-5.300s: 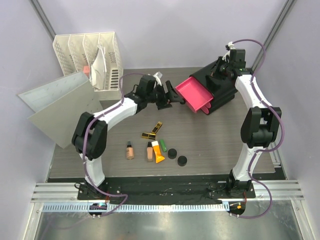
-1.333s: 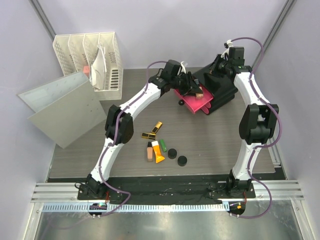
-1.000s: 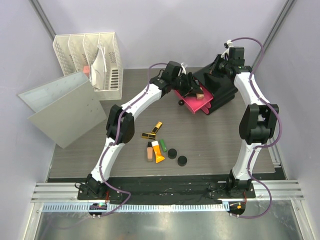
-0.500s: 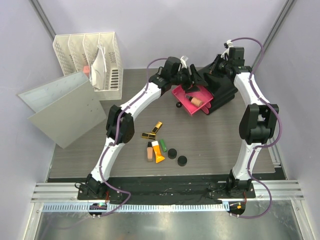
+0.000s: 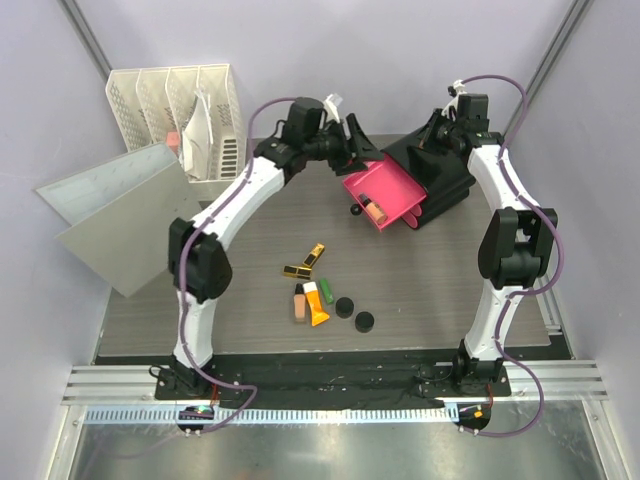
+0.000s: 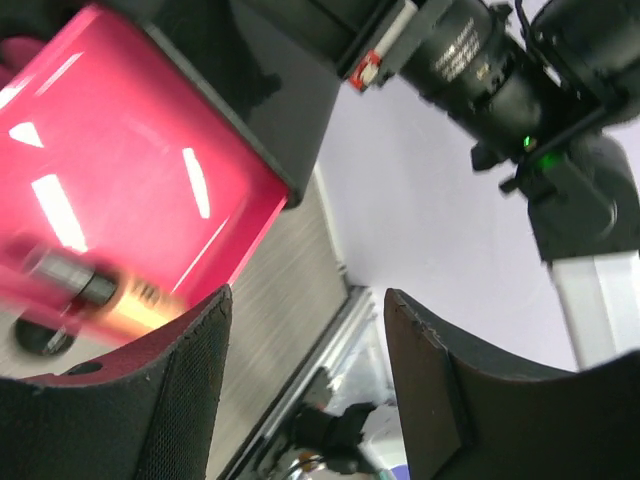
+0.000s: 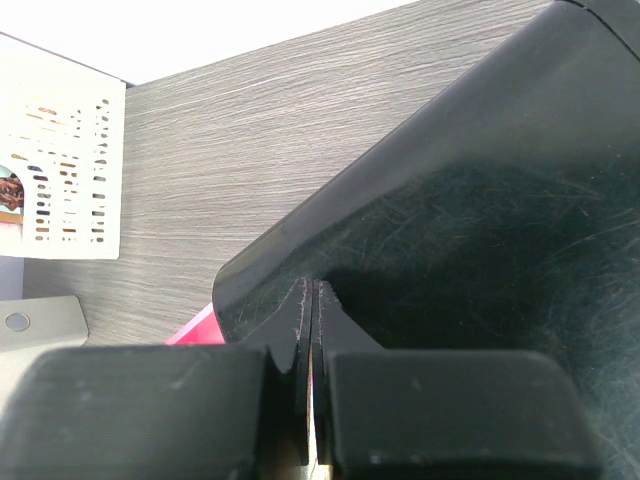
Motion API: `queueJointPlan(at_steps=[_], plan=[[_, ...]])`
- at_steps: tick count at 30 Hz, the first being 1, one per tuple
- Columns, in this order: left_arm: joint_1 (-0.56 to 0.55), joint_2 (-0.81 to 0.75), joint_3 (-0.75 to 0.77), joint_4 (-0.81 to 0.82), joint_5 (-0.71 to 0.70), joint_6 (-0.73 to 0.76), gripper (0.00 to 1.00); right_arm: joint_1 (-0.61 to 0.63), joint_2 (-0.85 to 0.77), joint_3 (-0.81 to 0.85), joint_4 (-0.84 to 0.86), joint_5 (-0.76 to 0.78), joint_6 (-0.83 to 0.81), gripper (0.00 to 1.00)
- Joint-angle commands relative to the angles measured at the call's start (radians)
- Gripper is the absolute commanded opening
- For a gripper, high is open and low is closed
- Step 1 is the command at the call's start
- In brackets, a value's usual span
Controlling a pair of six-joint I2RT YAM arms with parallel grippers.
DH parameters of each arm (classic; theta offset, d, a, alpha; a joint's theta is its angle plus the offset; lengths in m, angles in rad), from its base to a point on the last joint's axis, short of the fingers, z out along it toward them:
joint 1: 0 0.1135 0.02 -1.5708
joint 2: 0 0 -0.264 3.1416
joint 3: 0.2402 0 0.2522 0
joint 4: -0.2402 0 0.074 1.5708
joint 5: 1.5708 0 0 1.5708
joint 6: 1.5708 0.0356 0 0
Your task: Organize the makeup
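Note:
One beige foundation bottle (image 5: 375, 208) lies in the open pink drawer (image 5: 392, 180) of the black organizer (image 5: 445, 178); in the left wrist view the bottle (image 6: 100, 295) is blurred on the drawer (image 6: 130, 170). My left gripper (image 5: 356, 148) (image 6: 305, 385) hangs open and empty just behind the drawer's left corner. On the table lie two gold-black lipsticks (image 5: 314, 254) (image 5: 295, 270), another foundation bottle (image 5: 299, 304), an orange tube (image 5: 317, 304), a green stick (image 5: 326, 290) and two black discs (image 5: 345, 307) (image 5: 365, 321). My right gripper (image 5: 441, 133) (image 7: 312, 292) is shut, its tips against the organizer's top (image 7: 480, 200).
A white mesh file rack (image 5: 195, 115) stands at the back left, with grey boards (image 5: 120, 215) leaning in front of it. The drawer's black knob (image 5: 355, 210) sticks out toward the table middle. Purple walls close in on both sides.
My left gripper opened and let go of the foundation bottle, which now lies in the pink drawer. The gripper then drew back up and to the left. The right arm has not moved.

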Motion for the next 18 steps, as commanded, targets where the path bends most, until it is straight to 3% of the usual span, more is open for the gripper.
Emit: queueJointPlan(at_steps=[1,5,11,18], plan=[[0.002,-0.204,-0.157,-0.229,-0.093,0.207,0.63,0.001,0.060,-0.051,-0.208,0.046,-0.028,0.01],[0.002,-0.341,-0.338,-0.375,-0.214,0.254,0.66,0.001,0.066,-0.046,-0.208,0.045,-0.027,0.01],[0.001,-0.494,-0.610,-0.537,-0.355,0.208,0.71,0.001,0.075,-0.043,-0.208,0.043,-0.025,0.01],[-0.006,-0.547,-0.834,-0.600,-0.363,0.185,0.65,0.000,0.083,-0.042,-0.208,0.039,-0.025,0.01]])
